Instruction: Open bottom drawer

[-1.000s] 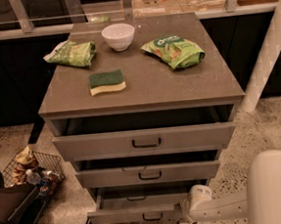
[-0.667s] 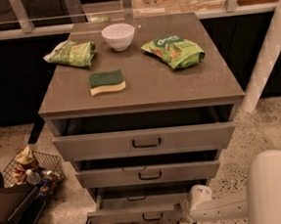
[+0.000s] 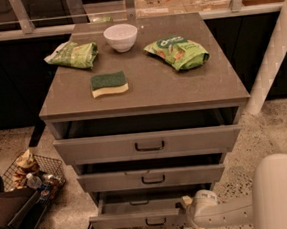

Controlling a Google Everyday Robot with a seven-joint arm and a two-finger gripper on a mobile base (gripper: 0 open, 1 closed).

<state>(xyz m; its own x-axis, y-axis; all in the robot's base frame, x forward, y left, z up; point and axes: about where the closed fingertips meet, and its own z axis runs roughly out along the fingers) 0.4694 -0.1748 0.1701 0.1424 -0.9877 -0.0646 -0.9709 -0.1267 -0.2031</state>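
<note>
The grey cabinet (image 3: 141, 94) has three drawers, all pulled out a little. The bottom drawer (image 3: 137, 217) is the lowest, with a narrow grey front, a small black bar handle (image 3: 155, 222) and a pale grey inside. My gripper (image 3: 188, 207) sits at the drawer's right front corner, on the end of the white arm (image 3: 227, 212) that comes in from the lower right. The top drawer (image 3: 148, 143) and the middle drawer (image 3: 151, 177) stand above it.
On the cabinet top lie a white bowl (image 3: 120, 36), two green snack bags (image 3: 73, 54) (image 3: 178, 51) and a green and yellow sponge (image 3: 109, 83). A wire basket (image 3: 30, 171) with clutter stands on the floor at the left. A white post (image 3: 273, 50) rises at the right.
</note>
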